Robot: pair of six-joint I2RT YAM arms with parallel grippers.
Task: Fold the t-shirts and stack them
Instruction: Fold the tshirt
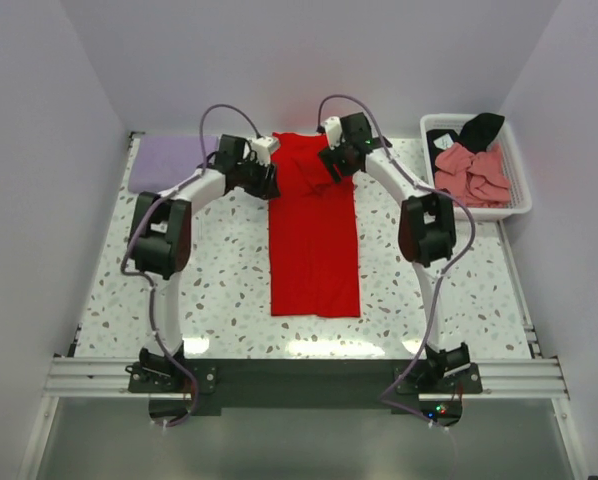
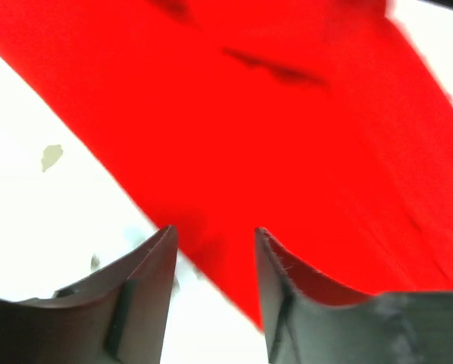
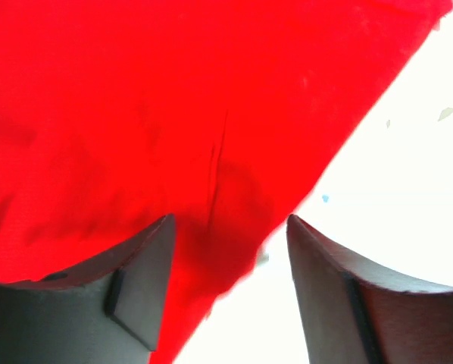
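Observation:
A bright red t-shirt (image 1: 314, 250) lies flat on the speckled table as a long narrow strip running from the back edge toward the front. My left gripper (image 1: 267, 185) is over the strip's upper left edge. In the left wrist view this gripper (image 2: 214, 231) stands open, with the red cloth (image 2: 287, 136) and bare table showing between its jaws. My right gripper (image 1: 331, 172) is over the upper right edge. In the right wrist view it (image 3: 230, 220) is open wider above the cloth's (image 3: 135, 114) border, gripping nothing.
A folded pale lavender t-shirt (image 1: 164, 160) lies at the back left corner. A white slatted basket (image 1: 519, 190) at the back right holds crumpled salmon-pink (image 1: 471, 172) and black (image 1: 479, 128) shirts. Walls close in the table on three sides.

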